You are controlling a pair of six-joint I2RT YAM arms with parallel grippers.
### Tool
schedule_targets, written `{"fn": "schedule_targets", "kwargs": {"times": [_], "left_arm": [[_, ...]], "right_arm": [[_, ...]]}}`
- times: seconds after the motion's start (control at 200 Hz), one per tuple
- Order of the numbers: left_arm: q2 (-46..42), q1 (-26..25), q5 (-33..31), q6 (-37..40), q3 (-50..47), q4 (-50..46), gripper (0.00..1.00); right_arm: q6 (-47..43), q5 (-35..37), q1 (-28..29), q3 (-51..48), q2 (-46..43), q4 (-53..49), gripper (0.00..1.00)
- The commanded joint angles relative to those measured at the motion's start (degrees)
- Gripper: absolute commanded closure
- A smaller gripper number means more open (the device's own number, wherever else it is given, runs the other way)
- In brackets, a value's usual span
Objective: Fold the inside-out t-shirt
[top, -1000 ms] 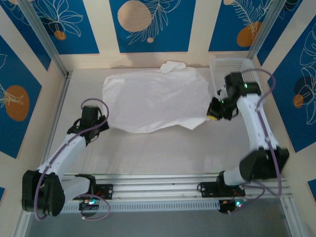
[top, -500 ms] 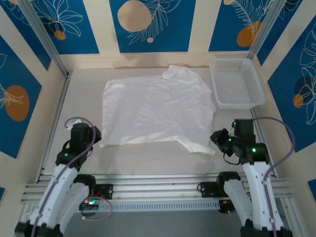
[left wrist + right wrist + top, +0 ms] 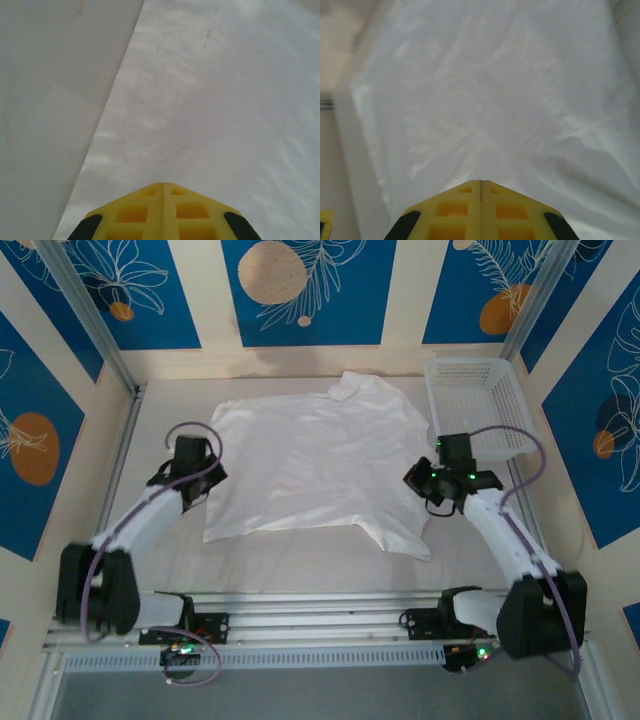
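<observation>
Inside-out t-shirt [image 3: 315, 465], flat and unfolded on surface [image 3: 300, 555]; left pincer [image 3: 163, 185] and right pincer [image 3: 480, 181] closed over its side edges; next, likely: open, grasp fabric.

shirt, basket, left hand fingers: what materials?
Shirt: soft white cloth, matte; it wrinkles and lies limp. Basket: probably rigid white plastic, going by the moulded lattice walls. Left hand fingers: seemingly matte yellow plastic, with square moulded pockets.
</observation>
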Motion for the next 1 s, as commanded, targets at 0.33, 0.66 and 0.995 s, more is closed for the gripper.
{"fn": "schedule_targets", "kwargs": {"times": [0.33,0.66,0.995], "left_arm": [[23.2,0.2,6.6,0.0,8.9,5.5,1.0],[21.0,4.5,4.1,-1.8,3.5,1.5,1.0],[17.0,10.5,3.5,0.2,-1.0,3.1,1.0]], "right_arm": [[8.1,7.4,5.6,-8.2,16.0,14.4,1.0],[22.6,6.0,18.3,-19.8,3.6,1.5,1.0],[27.0,4.7,34.9,-16.0,2.5,0.1,1.0]]}}
